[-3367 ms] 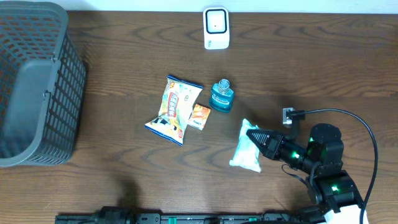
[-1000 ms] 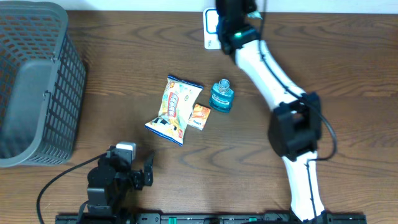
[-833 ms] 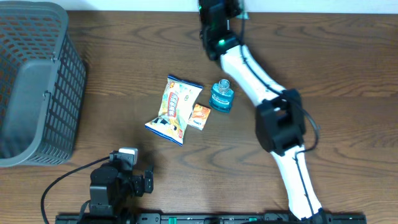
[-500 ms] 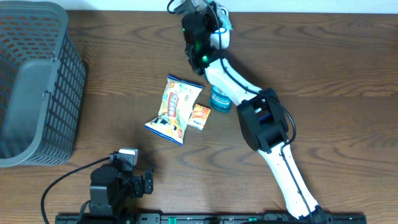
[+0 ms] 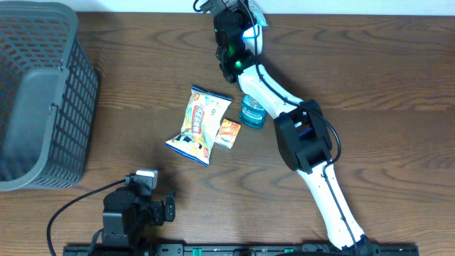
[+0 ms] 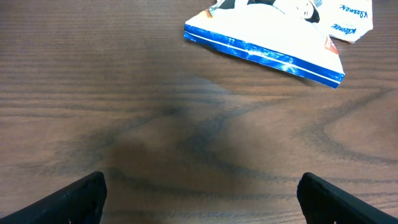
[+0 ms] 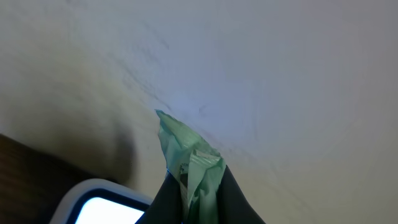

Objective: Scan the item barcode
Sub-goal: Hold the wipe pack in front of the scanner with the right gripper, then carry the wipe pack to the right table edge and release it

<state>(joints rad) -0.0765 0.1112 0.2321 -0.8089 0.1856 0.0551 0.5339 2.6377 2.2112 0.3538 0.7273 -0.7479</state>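
Note:
My right gripper (image 5: 245, 16) is stretched to the table's far edge and is shut on a pale green and white packet (image 5: 257, 17). In the right wrist view the packet (image 7: 189, 155) sticks up, crumpled, from between the dark fingers (image 7: 165, 199), facing a blank wall. The scanner's lit white window (image 7: 99, 204) shows at lower left, and from overhead the scanner (image 5: 253, 41) is mostly hidden under the arm. My left gripper (image 5: 165, 206) rests at the near left edge, open, with bare wood between its fingertips (image 6: 81, 196).
A snack bag (image 5: 199, 124), a small orange packet (image 5: 228, 133) and a blue bottle (image 5: 253, 112) lie mid-table. A grey mesh basket (image 5: 43, 92) stands at the far left. The snack bag's blue edge (image 6: 267, 50) lies ahead of the left gripper.
The right arm lifted the packet off the table and carried it to the scanner at the far edge, swinging left past it and then slightly back. The left arm came into view and settled.

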